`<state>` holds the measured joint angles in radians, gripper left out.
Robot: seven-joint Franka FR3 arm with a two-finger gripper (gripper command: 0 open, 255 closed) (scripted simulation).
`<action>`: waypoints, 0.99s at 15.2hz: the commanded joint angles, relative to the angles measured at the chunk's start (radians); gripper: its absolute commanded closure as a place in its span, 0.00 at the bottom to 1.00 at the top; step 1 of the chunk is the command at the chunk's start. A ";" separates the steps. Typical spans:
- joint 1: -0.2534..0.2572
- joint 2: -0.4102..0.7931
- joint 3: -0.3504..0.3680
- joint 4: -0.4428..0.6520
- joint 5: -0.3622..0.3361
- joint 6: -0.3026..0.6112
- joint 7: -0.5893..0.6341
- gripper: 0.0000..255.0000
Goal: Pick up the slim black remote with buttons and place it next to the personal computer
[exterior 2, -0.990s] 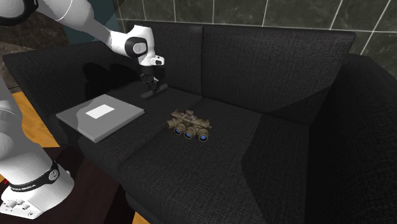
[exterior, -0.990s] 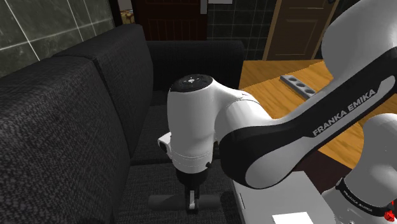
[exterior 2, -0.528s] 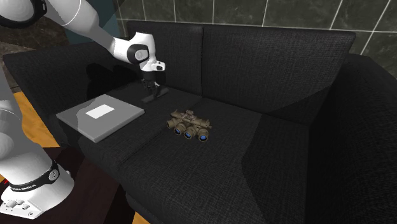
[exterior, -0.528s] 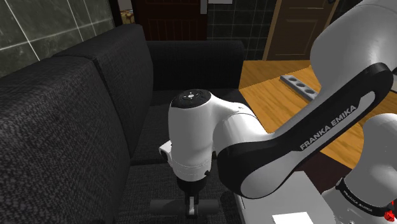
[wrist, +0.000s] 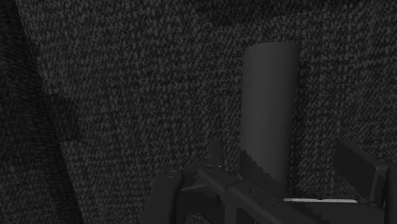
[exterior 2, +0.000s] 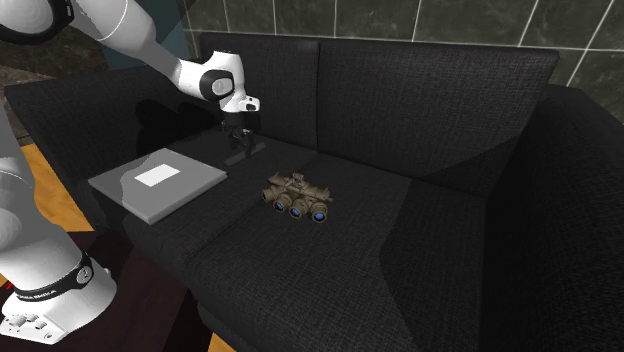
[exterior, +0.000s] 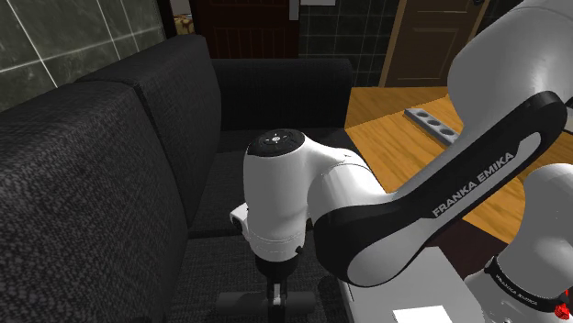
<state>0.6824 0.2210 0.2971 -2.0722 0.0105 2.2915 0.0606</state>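
Under the gripper (wrist: pixel 280 156): slim dark remote (wrist: pixel 270 95), flat on the sofa seat (wrist: pixel 127 95).
Grip: spread apart, straddling it, nothing clasped.
Risk: remote sits off-centre; one finger may touch first, pivoting it or squeezing it out.

Backrest (exterior 2: pixel 270 80) close behind remote (wrist: pixel 270 102); laptop (exterior 2: pixel 185 192) beside; goggles (exterior 2: pixel 296 197) near; seat strip (exterior 2: pixel 245 198) between them open.

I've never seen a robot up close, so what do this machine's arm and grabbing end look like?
The arm has smooth, rounded white shells joined by black bands; one band carries white lettering, FRANKA EMIKA. A round dark cap tops one joint. The pincer is mostly black, with two fingers.
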 commanded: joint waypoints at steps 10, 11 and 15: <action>-0.011 -0.069 0.003 0.048 0.023 -0.116 -0.016 0.00; -0.011 -0.069 0.003 0.049 0.023 -0.116 -0.016 0.00; -0.011 -0.069 0.003 0.049 0.023 -0.116 -0.016 0.00</action>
